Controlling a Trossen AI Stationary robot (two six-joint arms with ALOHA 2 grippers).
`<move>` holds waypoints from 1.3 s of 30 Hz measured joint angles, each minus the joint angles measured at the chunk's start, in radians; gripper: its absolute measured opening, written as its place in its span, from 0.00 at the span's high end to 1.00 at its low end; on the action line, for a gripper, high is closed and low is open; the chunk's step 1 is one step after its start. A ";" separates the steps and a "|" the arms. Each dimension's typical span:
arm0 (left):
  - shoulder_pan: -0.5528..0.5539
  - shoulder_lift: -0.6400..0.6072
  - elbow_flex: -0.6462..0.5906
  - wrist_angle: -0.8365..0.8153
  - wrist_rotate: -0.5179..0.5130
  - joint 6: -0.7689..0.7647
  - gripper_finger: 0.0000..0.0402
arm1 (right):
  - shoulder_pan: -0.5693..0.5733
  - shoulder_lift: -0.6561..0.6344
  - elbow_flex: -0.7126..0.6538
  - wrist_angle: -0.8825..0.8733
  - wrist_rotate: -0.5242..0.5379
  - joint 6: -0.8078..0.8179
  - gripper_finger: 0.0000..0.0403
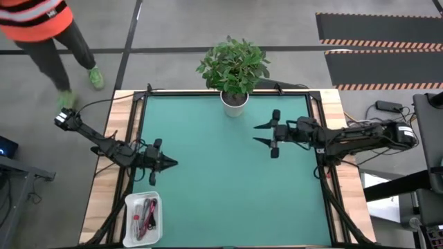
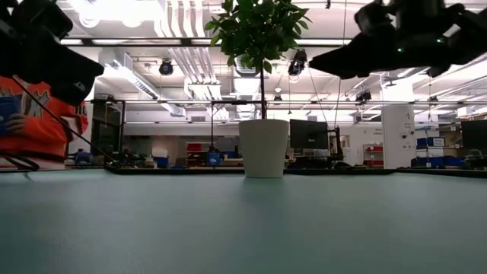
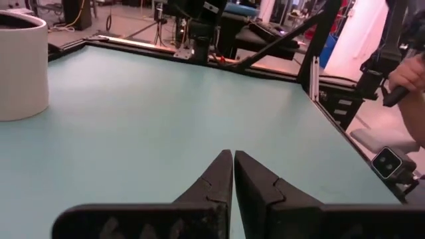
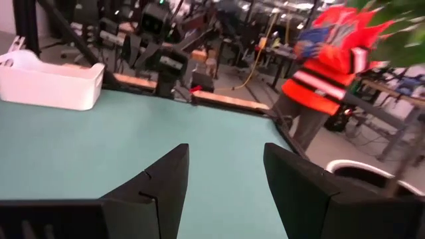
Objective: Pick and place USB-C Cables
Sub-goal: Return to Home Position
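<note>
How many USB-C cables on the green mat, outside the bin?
0. The USB-C cables in view lie bunched in the white bin at the left edge of the table; how many it holds is unclear.

A leafy plant (image 1: pixel 234 62) is growing in a white pot (image 1: pixel 234 104), which is standing upright on the teal mat (image 1: pixel 228 180) at its 12 o'clock edge. Pale wooden boards (image 1: pixel 99 200) are flanking the mat at 3 and 9 o'clock. Off the table, at about 10 o'clock, a person (image 1: pixel 38 24) in an orange vest with pale stripes is being cut off by the picture's edge, wearing green shoes (image 1: pixel 96 77). At 2 o'clock, black floor mats (image 1: pixel 377 28) with striped orange edging are lying on the grey floor. In the low view a dark monitor (image 2: pixel 308 135) is showing just beside the pot, in the room behind it.
</note>
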 joint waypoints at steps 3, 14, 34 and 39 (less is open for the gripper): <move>0.000 -0.045 -0.030 0.007 0.000 0.002 1.00 | -0.022 -0.079 -0.053 0.015 0.002 0.006 0.54; 0.000 -0.171 -0.091 0.005 0.000 0.069 1.00 | -0.085 -0.382 -0.243 0.028 0.011 0.072 0.54; 0.000 -0.219 -0.094 0.001 0.000 0.182 1.00 | -0.115 -0.744 -0.316 -0.161 0.082 0.064 0.54; 0.000 -0.217 -0.095 0.001 0.000 0.189 1.00 | -0.114 -0.823 -0.317 -0.226 0.082 0.057 0.54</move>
